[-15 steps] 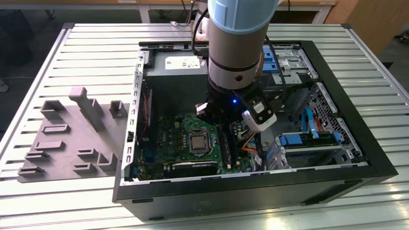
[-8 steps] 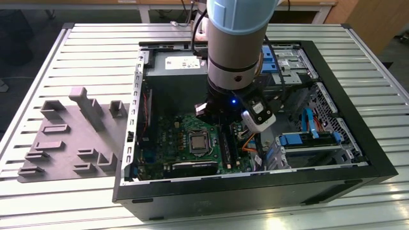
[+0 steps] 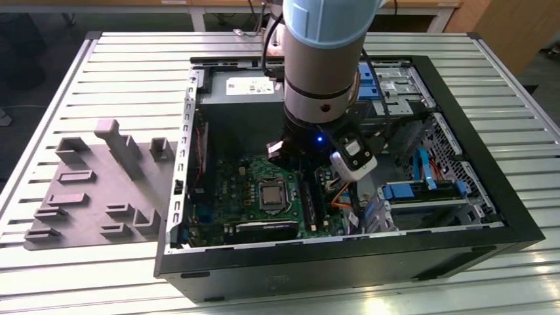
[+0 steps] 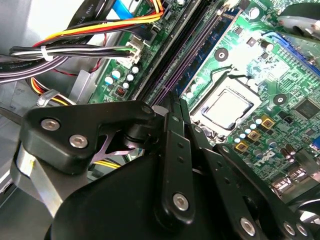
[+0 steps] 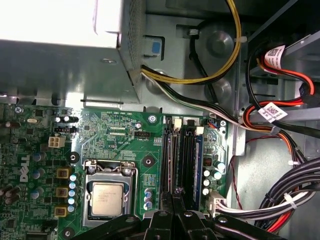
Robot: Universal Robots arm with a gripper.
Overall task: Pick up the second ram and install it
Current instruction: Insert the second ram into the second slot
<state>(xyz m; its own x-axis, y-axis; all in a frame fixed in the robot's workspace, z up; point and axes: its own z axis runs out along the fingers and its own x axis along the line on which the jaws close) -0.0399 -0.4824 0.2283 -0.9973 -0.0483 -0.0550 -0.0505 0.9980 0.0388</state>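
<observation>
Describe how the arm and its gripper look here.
The arm is a thick silver-grey cylinder with a pale blue joint cap, turning black toward the wrist, where a small blue light glows. A white-and-black camera module is mounted beside it, and dark cables run alongside. The gripper is glossy black linkage bars with silver screws.

Grey fixture tray [image 3: 88,197] beside open computer case [image 3: 350,270] (cables [image 5: 295,187] inside)
</observation>
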